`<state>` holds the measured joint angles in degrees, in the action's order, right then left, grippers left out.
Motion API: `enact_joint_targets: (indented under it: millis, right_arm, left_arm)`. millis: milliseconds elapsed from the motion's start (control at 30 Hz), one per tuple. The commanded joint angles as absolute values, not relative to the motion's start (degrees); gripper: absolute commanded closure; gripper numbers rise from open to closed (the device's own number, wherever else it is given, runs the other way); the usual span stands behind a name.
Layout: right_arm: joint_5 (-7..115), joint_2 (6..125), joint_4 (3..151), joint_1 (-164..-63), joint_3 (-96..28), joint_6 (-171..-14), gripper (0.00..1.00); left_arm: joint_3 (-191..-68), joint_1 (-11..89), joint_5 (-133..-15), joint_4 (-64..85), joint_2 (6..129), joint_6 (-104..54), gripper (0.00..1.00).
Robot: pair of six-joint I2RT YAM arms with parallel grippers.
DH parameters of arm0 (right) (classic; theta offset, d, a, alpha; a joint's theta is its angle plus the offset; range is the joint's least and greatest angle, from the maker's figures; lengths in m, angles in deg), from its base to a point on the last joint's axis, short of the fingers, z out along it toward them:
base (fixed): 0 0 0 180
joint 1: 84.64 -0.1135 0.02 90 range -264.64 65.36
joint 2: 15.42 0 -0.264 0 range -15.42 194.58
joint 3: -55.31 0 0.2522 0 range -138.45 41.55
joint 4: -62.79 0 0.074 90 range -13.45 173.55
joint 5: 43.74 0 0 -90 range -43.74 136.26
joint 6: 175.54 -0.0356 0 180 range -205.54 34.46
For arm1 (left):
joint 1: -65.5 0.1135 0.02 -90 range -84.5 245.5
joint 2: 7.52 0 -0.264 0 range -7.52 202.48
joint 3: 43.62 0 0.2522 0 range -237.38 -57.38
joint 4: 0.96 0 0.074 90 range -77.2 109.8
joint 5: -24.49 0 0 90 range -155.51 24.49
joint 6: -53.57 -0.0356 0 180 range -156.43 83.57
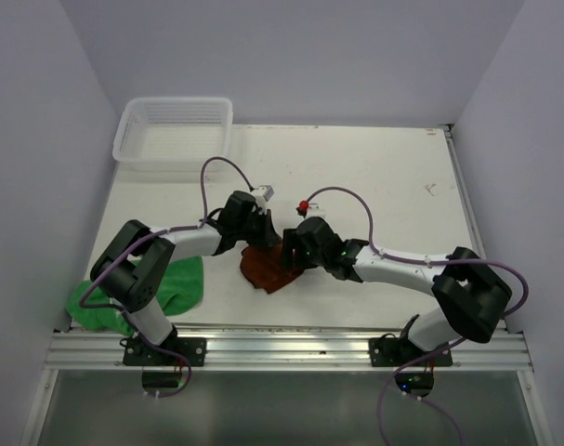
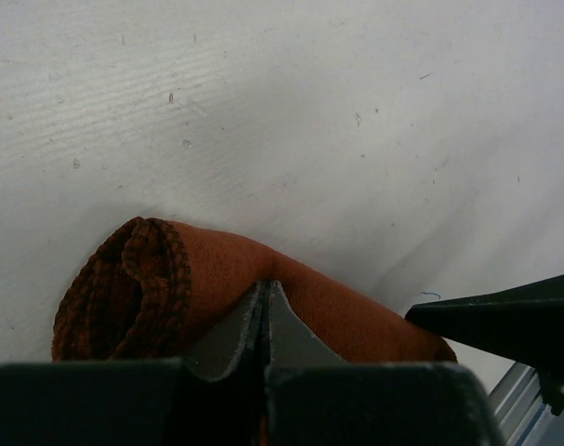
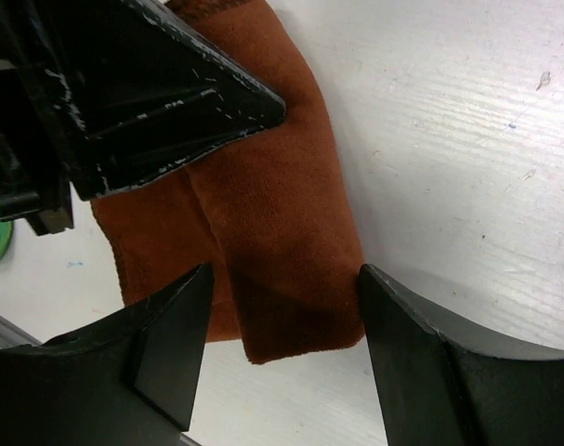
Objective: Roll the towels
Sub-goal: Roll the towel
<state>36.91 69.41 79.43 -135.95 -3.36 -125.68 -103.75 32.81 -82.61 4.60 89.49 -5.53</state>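
Rust-brown towel partly rolled, stitched edge curled.

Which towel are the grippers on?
The brown towel, mid-table: left gripper shut against it, right gripper open over it. The green towel lies apart, by the left arm's base.

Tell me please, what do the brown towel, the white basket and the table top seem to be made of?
Brown towel: soft cloth, probably terry or microfibre; matte, fuzzy nap, stitched hem, folds limply.
White basket: most likely plastic; thin regular mesh walls.
Table top: looks like white-painted or laminated wood; faint grain lines, small scuffs, matte.
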Motion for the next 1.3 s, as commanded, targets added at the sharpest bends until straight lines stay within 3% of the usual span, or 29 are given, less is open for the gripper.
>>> enact_joint_targets:
  millis: [0,400,500,633,733,933,1267]
  right_arm:
    - [38.4,70.3,77.4,-135.7,-3.7,-126.2,0.32]
    - [36.7,71.7,76.9,-135.8,-0.2,-123.2,0.36]
    - [38.3,72.1,74.8,-135.8,0.3,-122.7,0.43]
    - [36.9,71.7,74.7,-136.7,0.2,-121.6,0.6]
    - [29.8,70.7,76.4,-140.1,-1.1,-118.6,0.66]
    - [8.2,74.1,84.5,-149.3,-6.3,-113.5,0.7]
    - [-16.4,85.6,94.1,-160.2,-14.0,-111.2,0.69]
  left_arm:
    - [-102.7,33.2,-81.2,5.2,88.2,-5.8,1.0]
    - [-103.0,33.1,-81.4,5.2,88.3,-5.9,1.0]
    - [-103.0,33.1,-81.2,5.4,88.0,-5.9,1.0]
    - [-103.3,33.1,-81.2,5.5,87.8,-5.7,1.0]
    - [-105.1,33.1,-81.3,6.5,87.8,-5.6,1.0]
    - [-113.0,33.3,-80.7,11.7,88.3,-6.5,1.0]
    - [-114.8,33.6,-82.5,14.5,84.9,-6.2,1.0]
